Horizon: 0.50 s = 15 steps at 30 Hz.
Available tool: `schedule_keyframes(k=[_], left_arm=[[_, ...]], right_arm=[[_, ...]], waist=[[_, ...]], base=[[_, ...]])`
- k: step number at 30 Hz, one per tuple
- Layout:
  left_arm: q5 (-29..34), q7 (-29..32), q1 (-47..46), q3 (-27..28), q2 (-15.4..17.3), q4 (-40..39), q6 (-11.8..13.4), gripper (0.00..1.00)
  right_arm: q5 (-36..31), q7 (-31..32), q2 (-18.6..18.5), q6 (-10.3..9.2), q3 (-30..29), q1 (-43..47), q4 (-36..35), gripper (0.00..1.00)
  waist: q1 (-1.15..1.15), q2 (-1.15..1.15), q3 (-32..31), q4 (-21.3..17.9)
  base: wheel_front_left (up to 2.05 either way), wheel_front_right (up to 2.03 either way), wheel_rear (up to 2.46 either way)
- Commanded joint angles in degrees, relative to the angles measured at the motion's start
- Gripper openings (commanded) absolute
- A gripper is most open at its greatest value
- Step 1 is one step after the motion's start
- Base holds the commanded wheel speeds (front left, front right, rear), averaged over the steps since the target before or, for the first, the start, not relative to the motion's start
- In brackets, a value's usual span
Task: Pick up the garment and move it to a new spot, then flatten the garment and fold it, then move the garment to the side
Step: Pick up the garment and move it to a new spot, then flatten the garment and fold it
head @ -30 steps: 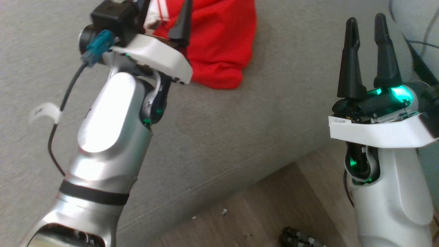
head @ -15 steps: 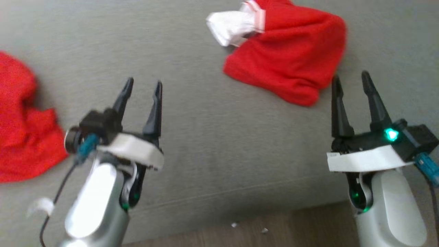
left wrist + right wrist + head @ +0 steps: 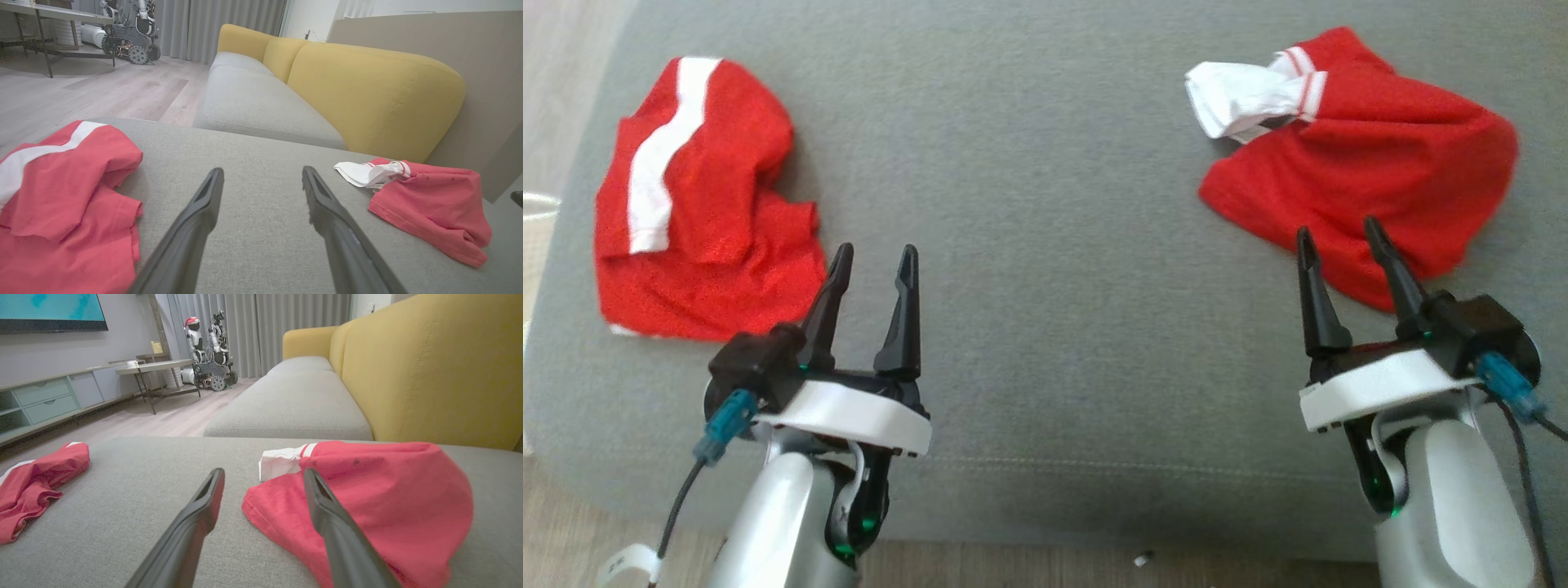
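Observation:
Two red garments lie crumpled on a grey sofa seat (image 3: 1045,245). One with a white stripe (image 3: 698,212) sits at the left, also in the left wrist view (image 3: 61,196). The other, with a white sleeve bunched at its top (image 3: 1372,175), sits at the right, also in the right wrist view (image 3: 367,498). My left gripper (image 3: 874,265) stands open just right of the left garment, holding nothing. Above the near edge of the right garment, my right gripper (image 3: 1339,237) is open and empty too. Both hang over the seat's front part.
The seat's front edge (image 3: 1094,531) runs along the bottom, with wood floor (image 3: 1029,567) below. Yellow back cushions (image 3: 367,94) and another grey seat (image 3: 253,102) lie beyond. A table (image 3: 155,369) and another wheeled robot (image 3: 208,351) stand across the room.
The head camera has swung, bringing the whole seat and both garments into view. My left arm has drawn back from the right garment, and both grippers now stand low over the seat's front.

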Motion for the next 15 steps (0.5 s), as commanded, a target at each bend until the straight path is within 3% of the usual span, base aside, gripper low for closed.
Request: schedule_keyframes(k=[1,8,15], left_arm=[[0.4,-0.7,-2.4,1.8,0.2,-2.1,-0.2,1.00],[-2.0,-0.7,-2.9,-1.3,0.2,-2.3,0.9,1.00],[-3.5,-0.7,-4.1,-3.5,0.2,-1.7,1.7,1.00]], right_arm=[[-0.6,1.1,0.2,0.41,1.2,-3.0,-0.9,1.00],[-2.7,7.5,-0.2,0.41,-2.2,-10.1,7.8,1.00],[-6.2,9.7,-0.8,0.41,-7.6,-16.4,17.2,1.00]], waist=[[0.00,0.00,1.2,1.9],[0.00,0.00,4.3,5.8],[0.00,0.00,6.5,9.3]], base=[[0.00,0.00,0.00],[0.00,0.00,0.00],[0.00,0.00,0.00]])
